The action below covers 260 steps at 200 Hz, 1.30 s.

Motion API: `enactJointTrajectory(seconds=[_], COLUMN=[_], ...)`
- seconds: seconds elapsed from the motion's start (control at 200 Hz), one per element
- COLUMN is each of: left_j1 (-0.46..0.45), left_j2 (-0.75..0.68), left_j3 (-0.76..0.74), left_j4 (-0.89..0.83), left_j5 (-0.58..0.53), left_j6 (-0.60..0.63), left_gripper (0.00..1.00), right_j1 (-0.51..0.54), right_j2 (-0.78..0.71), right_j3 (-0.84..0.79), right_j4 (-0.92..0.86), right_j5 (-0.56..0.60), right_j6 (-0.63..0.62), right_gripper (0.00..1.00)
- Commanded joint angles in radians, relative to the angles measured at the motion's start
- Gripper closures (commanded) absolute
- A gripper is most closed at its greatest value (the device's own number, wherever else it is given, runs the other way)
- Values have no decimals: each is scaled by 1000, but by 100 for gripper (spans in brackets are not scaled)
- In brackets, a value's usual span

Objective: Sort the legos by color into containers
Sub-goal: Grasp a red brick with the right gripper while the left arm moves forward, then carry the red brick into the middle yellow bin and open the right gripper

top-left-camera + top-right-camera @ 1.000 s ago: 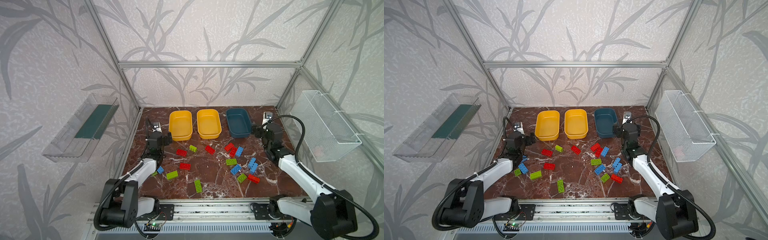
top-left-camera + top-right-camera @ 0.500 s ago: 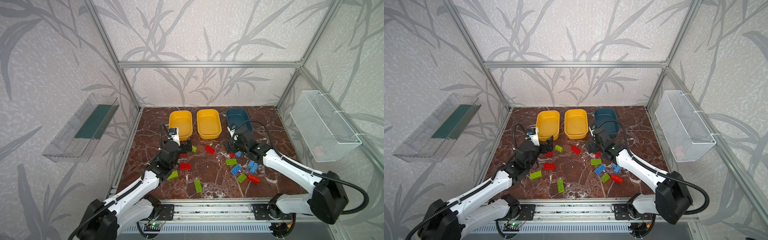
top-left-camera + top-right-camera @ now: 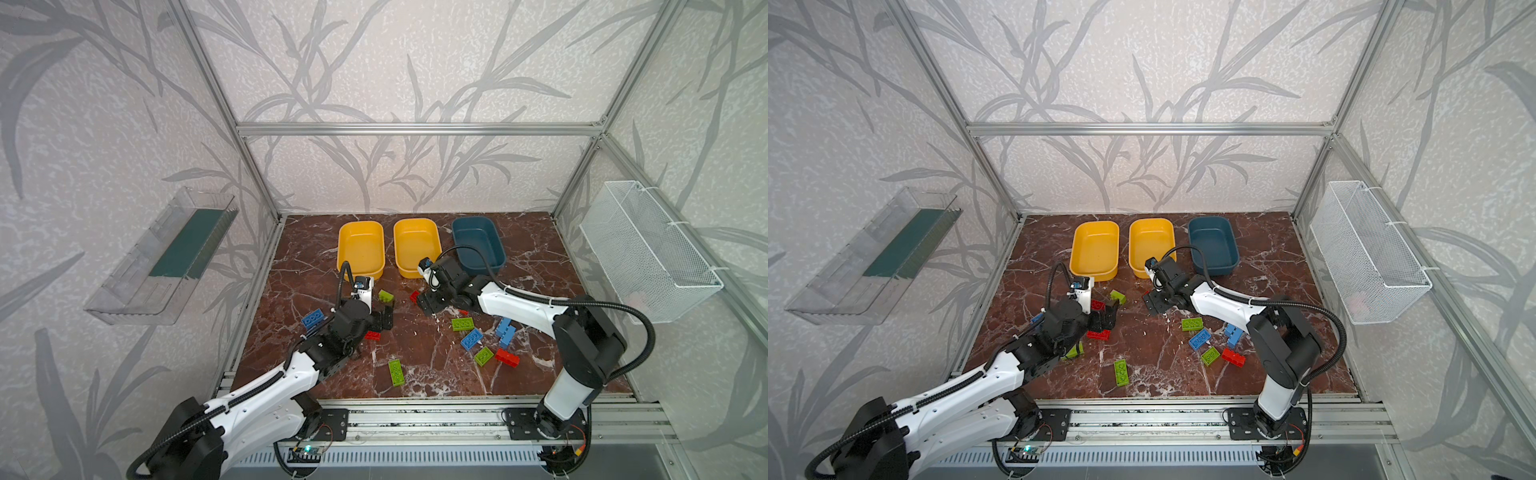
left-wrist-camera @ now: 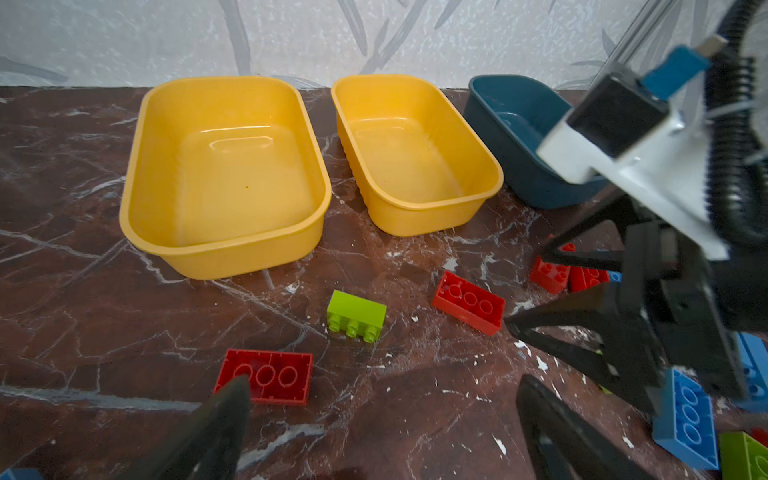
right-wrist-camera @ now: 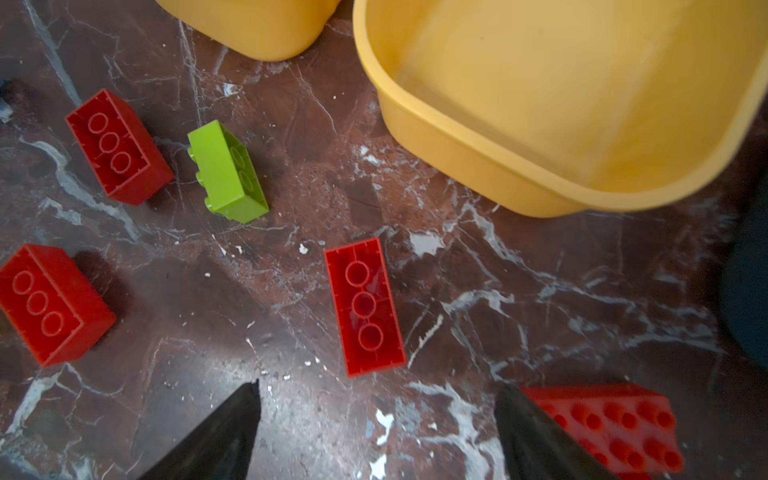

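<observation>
The sort stood at its first pick. The left yellow tub point(image 3: 360, 247), the middle yellow tub point(image 3: 417, 245) and the teal tub point(image 3: 478, 241) all lay empty at the back of the desk point(image 3: 432, 361), and the legos point(image 3: 471, 338) were scattered loose in front of them. The right gripper point(image 5: 379, 388) hung low with its jaws spread wide and empty, a red brick point(image 5: 365, 307) lying hollow side up just ahead of the gap. The left gripper point(image 4: 384, 386) was likewise fully open and empty (a second red brick point(image 4: 266, 376) sat at one fingertip, off centre). Next, I judge, each would need to line up over its brick, straddle the narrow sides and close. A second earlier both arms had been drawn back at the desk's side edges. Since then they had swung inward to the legos before the tubs, while no brick appeared to have moved.
</observation>
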Motion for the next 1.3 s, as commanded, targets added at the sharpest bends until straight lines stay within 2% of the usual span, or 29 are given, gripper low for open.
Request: enactJointTrajectory(seconds=[0.0, 0.285, 0.44, 0.645, 0.78, 0.855, 0.97, 1.045, 1.295], left_j1=[-7, -9, -9, -9, -9, -9, -9, -9, -9], left_j2=[-49, -129, -126, -117, -119, -124, -142, -155, -174], left_j3=[-17, -54, -65, -76, -78, -78, -82, -83, -63], left_j4=[-36, -88, -90, -86, -81, -90, -99, -107, -150], left_j5=[57, 51, 13, 15, 15, 9, 7, 8, 3], left_j6=[-24, -23, -25, -38, -41, -44, -48, -55, -64], left_gripper=[1, 1, 1, 1, 1, 1, 1, 1, 1], right_j1=[4, 3, 3, 3, 2, 3, 3, 3, 18], right_j2=[52, 143, 175, 201, 223, 231, 242, 230, 63], right_j3=[56, 112, 116, 111, 128, 136, 159, 153, 89], right_j4=[-7, -25, -24, -5, -26, -36, -78, -92, -132], right_j5=[-47, -72, -89, -77, -72, -57, -52, -52, -52], right_j6=[-1, 18, 40, 60, 55, 60, 60, 63, 81], right_gripper=[13, 26, 31, 36, 43, 51, 71, 75, 76])
